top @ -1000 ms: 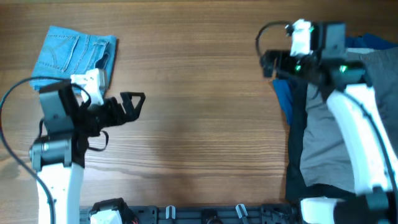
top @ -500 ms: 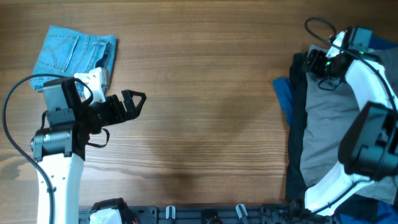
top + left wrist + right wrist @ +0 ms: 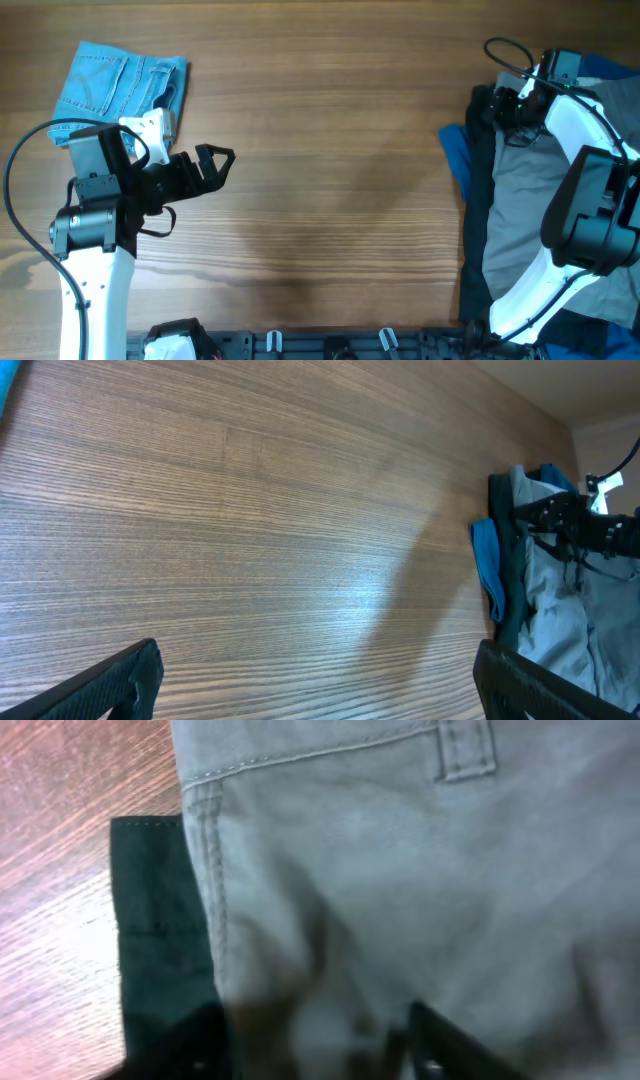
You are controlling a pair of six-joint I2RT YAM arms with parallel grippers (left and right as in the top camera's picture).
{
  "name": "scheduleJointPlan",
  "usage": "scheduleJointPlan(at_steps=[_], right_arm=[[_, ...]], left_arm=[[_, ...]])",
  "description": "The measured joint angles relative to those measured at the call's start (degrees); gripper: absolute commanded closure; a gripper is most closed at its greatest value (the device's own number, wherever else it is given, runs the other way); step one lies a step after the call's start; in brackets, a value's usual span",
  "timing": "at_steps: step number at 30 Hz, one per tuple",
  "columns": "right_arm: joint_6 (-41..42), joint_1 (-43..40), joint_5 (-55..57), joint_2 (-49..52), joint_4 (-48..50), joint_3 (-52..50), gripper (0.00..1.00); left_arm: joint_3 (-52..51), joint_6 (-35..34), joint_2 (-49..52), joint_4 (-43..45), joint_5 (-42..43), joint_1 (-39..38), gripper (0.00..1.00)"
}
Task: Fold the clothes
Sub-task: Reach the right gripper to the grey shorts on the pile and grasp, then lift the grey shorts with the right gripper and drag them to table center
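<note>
Step in hand, as judged: getting the grey shorts (image 3: 525,215) out of the heap and flat for folding. To do it well, drag left, since bare table (image 3: 330,150) lies left of the grey shorts. Pinch the grey layer only. Blue cloth (image 3: 455,160) and black cloth (image 3: 480,230) show just left of the grey shorts, the black from under its edge, and either could ride along. Best hold is probably the stitched waistband by the belt loop (image 3: 465,750). Denim shorts (image 3: 125,85) sit far left of the grey shorts and look folded. Left gripper (image 3: 222,168) is well left of the grey shorts, jaws apart, holding nothing. Right gripper (image 3: 503,105) is at the grey shorts' upper-left corner, close on the cloth. Its fingers are blurred in the wrist view, but they are apart, not clamped.
</note>
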Motion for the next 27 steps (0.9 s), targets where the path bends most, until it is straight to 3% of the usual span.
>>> scheduleJointPlan(at_steps=[5,7,14,20,24,27], right_arm=[[-0.1,-1.5,0.0,0.0,0.5,0.0,0.83],[-0.1,-2.1,-0.1,0.0,0.5,0.0,0.96],[-0.6,-6.1,-7.9,-4.3,0.1,0.8,0.96],[-2.1,-7.1,-18.4,-18.5,-0.9,5.6,0.96],[-3.1,0.2,-22.0,-30.1,-3.7,7.6,0.96],[-5.4,13.9,-22.8,-33.2,-7.0,8.2,0.92]], left_arm=[[0.0,0.0,0.0,0.0,0.0,0.0,0.0],[0.0,0.0,0.0,0.0,0.0,0.0,0.0],[0.0,0.0,0.0,0.3,0.0,0.0,0.0],[1.6,0.0,-0.8,1.8,-0.2,0.0,0.0],[5.8,0.0,-3.8,1.9,-1.9,0.0,0.0],[8.2,0.0,-7.0,1.9,-5.0,0.0,0.0]])
